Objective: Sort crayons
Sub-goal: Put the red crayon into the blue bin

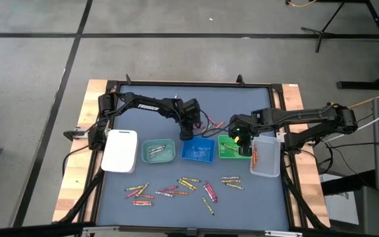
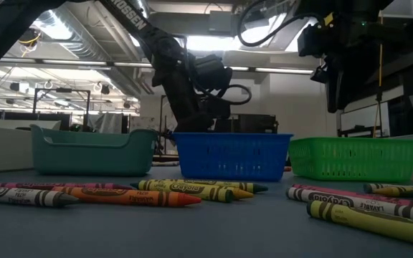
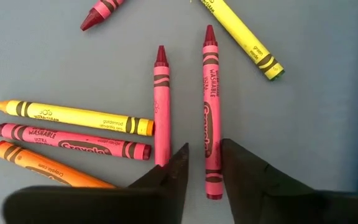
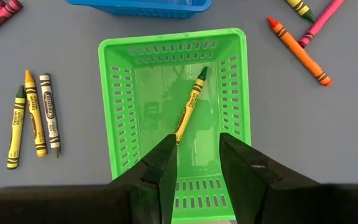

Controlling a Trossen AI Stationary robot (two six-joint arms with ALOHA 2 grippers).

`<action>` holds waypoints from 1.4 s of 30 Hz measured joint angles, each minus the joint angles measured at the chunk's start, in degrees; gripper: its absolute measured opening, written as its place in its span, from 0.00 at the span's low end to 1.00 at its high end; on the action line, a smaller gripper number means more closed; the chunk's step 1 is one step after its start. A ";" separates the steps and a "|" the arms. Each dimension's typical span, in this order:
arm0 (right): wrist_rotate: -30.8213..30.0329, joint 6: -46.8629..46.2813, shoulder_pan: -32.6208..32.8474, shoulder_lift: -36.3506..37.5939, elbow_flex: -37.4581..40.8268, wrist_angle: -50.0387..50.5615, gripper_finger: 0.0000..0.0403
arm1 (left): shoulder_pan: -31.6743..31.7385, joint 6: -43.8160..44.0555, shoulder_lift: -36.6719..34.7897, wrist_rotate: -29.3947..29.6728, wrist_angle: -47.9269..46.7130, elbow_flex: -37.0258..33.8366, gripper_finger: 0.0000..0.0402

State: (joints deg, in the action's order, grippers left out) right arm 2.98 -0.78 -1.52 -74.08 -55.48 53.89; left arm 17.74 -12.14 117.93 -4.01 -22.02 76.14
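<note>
Crayons lie loose on the dark mat: several near the front edge (image 1: 183, 187) and some on the far side of the blue tray. My left gripper (image 1: 187, 133) is down there, open, its fingertips (image 3: 204, 144) on either side of a red-pink crayon (image 3: 211, 106) that lies flat. A second pink crayon (image 3: 161, 106) lies parallel just outside one finger. My right gripper (image 1: 239, 136) hangs open and empty (image 4: 196, 137) above the green tray (image 4: 120, 112). One yellow-green crayon (image 4: 190, 106) lies on the floor of that tray. My left gripper's fingers slant down from above and stand either side of the red-pink crayon near its blunt end (image 3: 212, 180), along its length. One finger (image 3: 235, 162) lies right beside the crayon's side; I cannot tell whether it touches. A gap shows at the other finger. The crayon lies flat on the mat.
Five small trays stand in a row across the mat: white (image 1: 120, 151), teal (image 1: 158, 151), blue (image 1: 198, 150), green (image 1: 232, 146) and clear (image 1: 265, 157). More crayons (image 3: 73, 118) lie close around the left gripper. The mat's raised frame (image 1: 104, 92) borders the work area.
</note>
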 joint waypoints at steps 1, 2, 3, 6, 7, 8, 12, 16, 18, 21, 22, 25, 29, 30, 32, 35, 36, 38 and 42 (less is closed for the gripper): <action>0.00 0.00 0.00 0.00 0.00 0.00 0.30 | 0.00 0.00 0.00 0.00 0.00 0.00 0.16; 0.01 0.00 0.01 0.00 0.00 -0.01 0.30 | 0.00 -0.01 0.00 0.00 0.00 0.00 0.14; 0.00 0.00 0.01 0.00 0.00 0.00 0.30 | 0.00 -0.01 0.00 -0.01 0.01 0.00 0.12; 0.00 0.00 0.00 0.00 0.00 0.00 0.30 | 0.00 -0.02 0.01 0.00 0.02 0.00 0.08; 0.00 0.00 0.00 0.00 0.00 0.00 0.30 | 0.00 -0.02 0.02 0.00 0.02 0.00 0.07; 0.00 0.00 0.01 0.00 0.00 0.00 0.30 | 0.00 -0.02 0.02 0.02 0.04 0.00 0.06; 0.01 0.00 0.00 0.00 0.00 0.00 0.30 | 0.00 -0.04 0.02 0.07 0.04 0.00 0.03; 0.00 0.00 0.02 0.00 0.00 0.00 0.30 | 0.00 -0.04 0.02 0.11 0.04 0.00 0.01; 0.00 0.00 0.02 0.00 0.00 0.00 0.30 | 0.00 -0.04 0.02 0.11 0.04 0.00 0.01; 0.01 0.00 0.02 0.00 0.00 0.00 0.30 | 0.02 -0.04 0.02 0.12 0.04 0.00 0.01; 0.00 0.00 0.01 0.00 0.00 0.00 0.30 | 0.02 -0.04 0.02 0.11 0.04 0.00 0.01; 0.02 0.00 0.02 0.00 0.00 0.00 0.30 | 0.02 -0.05 -0.15 0.13 0.05 0.00 0.01; 0.00 0.00 0.02 0.00 0.00 0.00 0.30 | -0.02 -0.02 -0.35 0.21 0.04 0.00 0.01; 0.01 0.00 0.02 0.00 0.00 0.00 0.30 | -0.02 -0.02 -0.39 0.39 0.06 0.00 0.01; 0.02 0.00 0.02 0.00 0.00 0.00 0.30 | 0.00 -0.02 -0.54 0.43 0.05 0.00 0.01; 0.00 0.00 0.02 -0.02 0.00 -0.02 0.30 | 0.02 0.00 -1.36 0.68 -0.02 0.01 0.01; 0.01 0.00 0.02 0.00 0.00 -0.02 0.30 | 0.02 0.00 -1.65 0.66 -0.19 0.21 0.01; 0.01 0.00 0.02 -0.02 0.00 -0.02 0.30 | 0.02 0.00 -2.35 0.63 -0.56 0.88 0.01; 0.02 0.00 0.02 -0.02 0.00 -0.06 0.30 | 0.02 0.02 -2.54 0.43 -4.46 4.49 0.01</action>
State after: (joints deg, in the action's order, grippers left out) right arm 3.01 -0.78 -1.50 -74.11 -55.48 53.83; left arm 17.76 -12.12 115.39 -3.58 -26.48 80.63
